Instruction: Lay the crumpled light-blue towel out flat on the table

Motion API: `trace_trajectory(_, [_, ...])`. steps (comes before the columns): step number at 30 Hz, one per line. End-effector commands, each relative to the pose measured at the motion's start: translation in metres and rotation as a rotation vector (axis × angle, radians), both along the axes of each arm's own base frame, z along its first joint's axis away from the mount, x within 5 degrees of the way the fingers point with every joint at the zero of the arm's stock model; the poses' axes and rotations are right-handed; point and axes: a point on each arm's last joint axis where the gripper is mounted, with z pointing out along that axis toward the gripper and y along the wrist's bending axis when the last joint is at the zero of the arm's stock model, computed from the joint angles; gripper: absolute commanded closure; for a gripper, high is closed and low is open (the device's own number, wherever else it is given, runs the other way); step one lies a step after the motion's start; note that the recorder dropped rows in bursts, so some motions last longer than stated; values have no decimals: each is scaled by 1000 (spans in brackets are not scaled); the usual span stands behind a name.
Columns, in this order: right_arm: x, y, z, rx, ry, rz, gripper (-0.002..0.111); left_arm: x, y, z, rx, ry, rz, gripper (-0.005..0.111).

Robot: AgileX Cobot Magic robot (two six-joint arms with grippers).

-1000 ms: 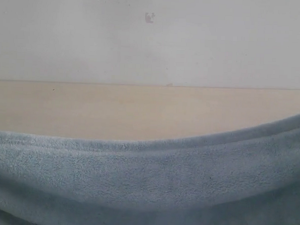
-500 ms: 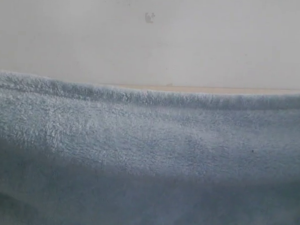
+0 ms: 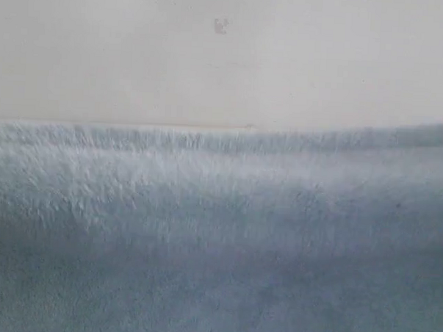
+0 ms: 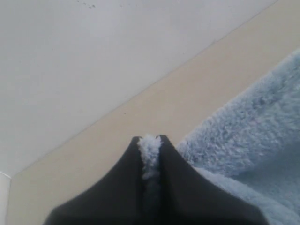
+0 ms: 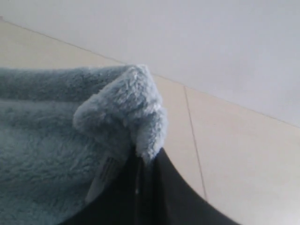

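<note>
- Plain off-white wall across the back, with one small dark mark up at twelve o'clock in the exterior view.
- The big pale-blue fluffy terry towel is right up in front of that camera, filling everything from nine o'clock round through six to three.
- Its fuzzy upper edge runs nearly level and climbs a little toward three o'clock; the pile is blurred, so no hem detail shows there.
- The left gripper has its two dark fingers pressed together on a tuft of that towel, with the blue pile poking out between the tips.
- The rest of the cloth trails off beside it, above the wide pale beige matte tabletop, which meets the wall along a straight line.
- The right gripper is clamped too: its dark fingers pinch a folded corner of the towel, which bunches and flops over the tips.
- A small white label hangs just beside that pinched corner.
- Beige table is in sight past this corner as well, with a thin seam line crossing it.
- Both corners held up off the surface, the cloth slung between the two grips.
</note>
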Motion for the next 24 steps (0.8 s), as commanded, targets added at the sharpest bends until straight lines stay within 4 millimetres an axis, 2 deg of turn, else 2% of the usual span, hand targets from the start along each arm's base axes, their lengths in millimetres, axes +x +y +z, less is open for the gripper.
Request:
trace_trajectory(1, [-29,-12,8,154,-144,71,108,-12,11,-7,38,110,62,103])
trace_trajectory(3, [-32,-17,9,116,-153,54,108,-10,18,-1,90,24,113,103])
trace_trajectory(6, [-14,-7,7,42,-69,29,108,-1,12,4,35,-10,115,103])
trace_trajectory(7, [-15,-4,9,92,-53,53,108,-2,10,-1,7,76,107,103])
trace_trajectory(9, [-29,-10,8,159,-81,78,108,-10,16,-12,35,185,147,103])
trace_trajectory(11, [-36,-19,6,130,-72,33,108,-15,27,-11,85,130,210,103])
trace_trajectory(14, [-33,-18,4,70,-41,33,108,-17,38,-5,152,58,292,103])
trace_trajectory(17, [-28,-18,6,43,-47,3,108,-7,34,-1,180,28,286,103])
trace_trajectory(20, [-16,-10,5,22,-3,1,108,10,23,-2,212,67,265,103])
trace_trajectory(24, [2,3,2,2,67,-3,108,41,5,-17,279,156,242,103])
